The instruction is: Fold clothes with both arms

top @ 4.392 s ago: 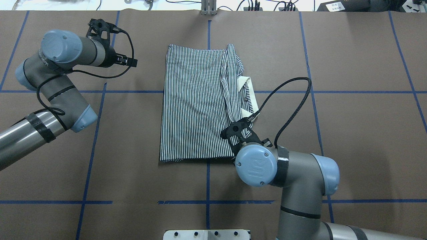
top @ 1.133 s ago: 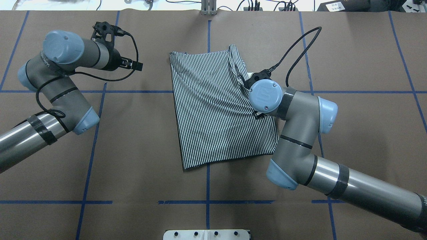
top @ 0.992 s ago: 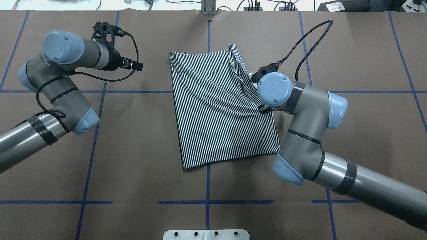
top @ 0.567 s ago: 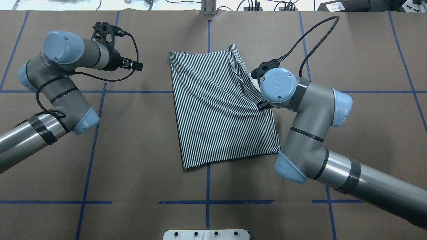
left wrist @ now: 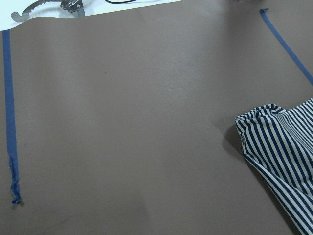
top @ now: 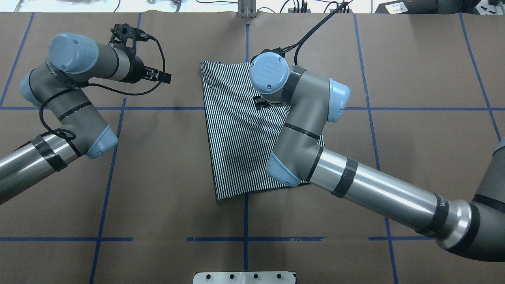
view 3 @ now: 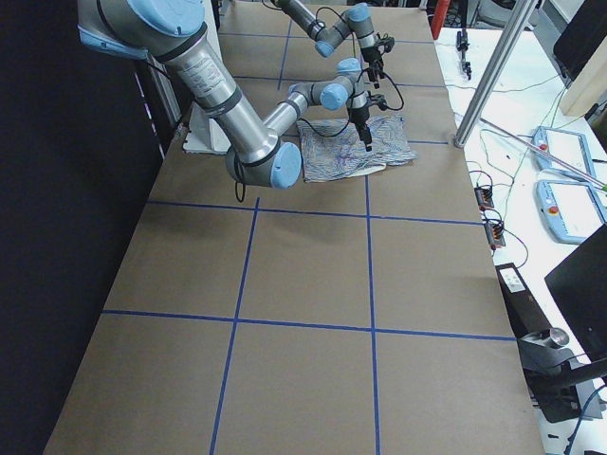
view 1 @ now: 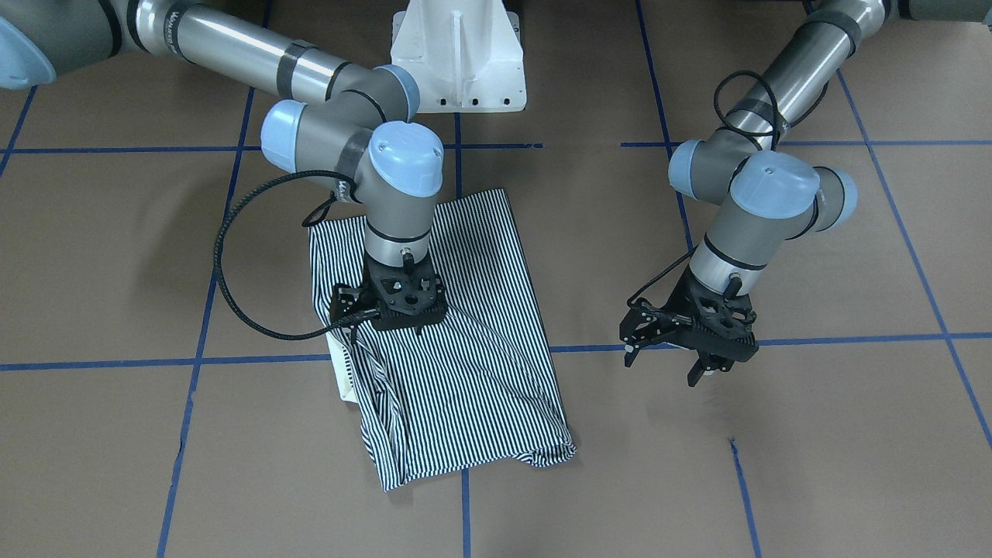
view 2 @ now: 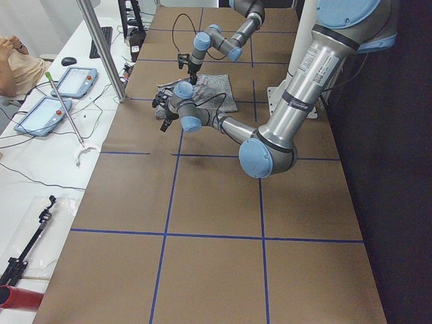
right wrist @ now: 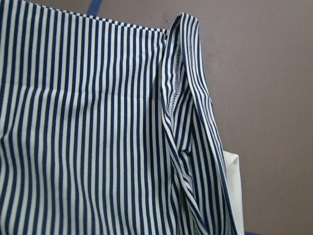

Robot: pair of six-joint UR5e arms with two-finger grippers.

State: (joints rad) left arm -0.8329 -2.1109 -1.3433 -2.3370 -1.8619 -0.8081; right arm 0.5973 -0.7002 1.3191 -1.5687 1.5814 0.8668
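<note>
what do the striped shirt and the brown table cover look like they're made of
Striped shirt: soft, matte cloth, probably a cotton knit; it wrinkles, drapes in folds and shows a stitched hem.
Brown table cover: flat, matte sheet, likely kraft paper or thin card; no gloss, and it ends at a cut edge.

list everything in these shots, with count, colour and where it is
polo shirt: one, navy-and-white stripes, cream collar peeking out; partly folded at the table's centre
table: one, brown cover
tape lines: several, blue; a grid on the table
pedestal base: one, white; at the table's robot-side edge
tablets: two, pale blue; on the white side bench
person: one, partly in view by that bench
left arm: one, silver-grey, blue caps; beside the shirt
left pincer: black, open, above bare table
right arm: one, same colours; reaching over the shirt
right pincer: black, over the shirt, jaws open
</note>
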